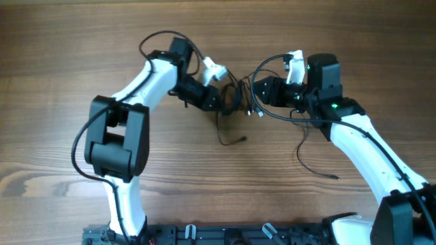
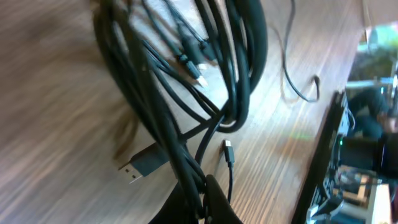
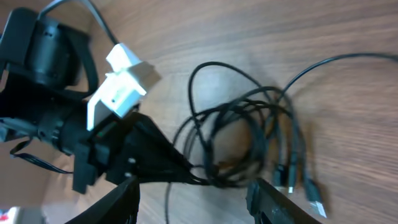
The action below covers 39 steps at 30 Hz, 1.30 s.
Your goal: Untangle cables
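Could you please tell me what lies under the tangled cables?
Only the wooden table shows through the loops of the cables; where strands bunch together, the surface beneath is hidden.

— What is mid-table?
— A tangle of thin black cables [image 1: 236, 101], held up over the brown wood-grain table [image 1: 54, 82] by the left gripper. One loose end trails straight below the tangle and finishes in a small plug [image 1: 243, 139].
— The arms?
— The white-and-black left arm [image 1: 146, 82] reaches in from the tangle's left, and the left gripper [image 1: 219, 100] holds its edge. The right gripper [image 1: 262, 92] sits just beside the tangle's right edge, on the white-and-black right arm [image 1: 354, 136].
— Jaws?
— The left gripper's are shut, the right gripper's partly open.
— Anything else?
— Another thin black cord [image 1: 299, 153] curls away below and right of the tangle.
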{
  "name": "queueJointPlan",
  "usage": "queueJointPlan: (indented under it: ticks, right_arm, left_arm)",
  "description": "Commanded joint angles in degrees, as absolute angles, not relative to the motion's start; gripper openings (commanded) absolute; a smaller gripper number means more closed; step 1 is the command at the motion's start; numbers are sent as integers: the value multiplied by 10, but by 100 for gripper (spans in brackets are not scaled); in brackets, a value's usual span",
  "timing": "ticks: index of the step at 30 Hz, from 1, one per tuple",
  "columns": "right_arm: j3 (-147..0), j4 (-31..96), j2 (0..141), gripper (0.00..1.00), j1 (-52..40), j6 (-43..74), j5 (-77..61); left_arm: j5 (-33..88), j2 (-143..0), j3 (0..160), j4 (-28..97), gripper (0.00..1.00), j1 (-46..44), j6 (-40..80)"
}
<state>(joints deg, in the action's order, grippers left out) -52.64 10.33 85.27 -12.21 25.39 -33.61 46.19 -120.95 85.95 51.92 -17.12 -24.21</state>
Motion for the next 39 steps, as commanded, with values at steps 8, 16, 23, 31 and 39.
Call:
queueJointPlan:
  ticks: [8, 16, 23, 31, 39]
  right_arm:
    - [-532, 119, 871, 53, -126, 239, -328]
    - [-532, 109, 875, 54, -137, 104, -289]
    - [-532, 75, 902, 57, -140, 1, -288]
    - [-532, -26, 945, 57, -141, 0, -287]
    - [-532, -67, 991, 56, -144, 0, -285]
  left_arm:
    - [450, -1204, 861, 517, 7, -224, -283]
    - [449, -1204, 861, 481, 5, -211, -201]
    - [465, -1204, 861, 447, 4, -211, -68]
    - [480, -1204, 861, 447, 4, -216, -68]
    - [480, -1204, 861, 447, 4, -216, -68]
